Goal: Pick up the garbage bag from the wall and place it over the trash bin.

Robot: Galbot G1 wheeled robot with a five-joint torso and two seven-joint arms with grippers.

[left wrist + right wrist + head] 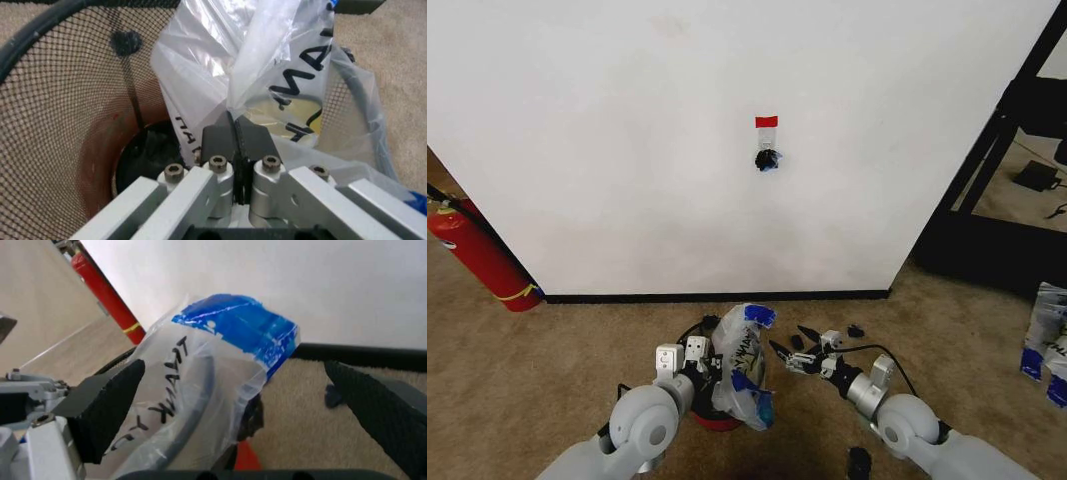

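The left gripper point(235, 131) has its jaws pinched tight on a fold of the garbage bag point(267, 65), which drapes over the rim of the mesh trash bin point(60, 100). The right gripper point(240, 405) stands just beside the bag, jaws wide apart, blue patch between them.

bag point(742, 370) over bin point(60, 125) | L gripper point(235, 131) in bin | wall point(627, 150) behind
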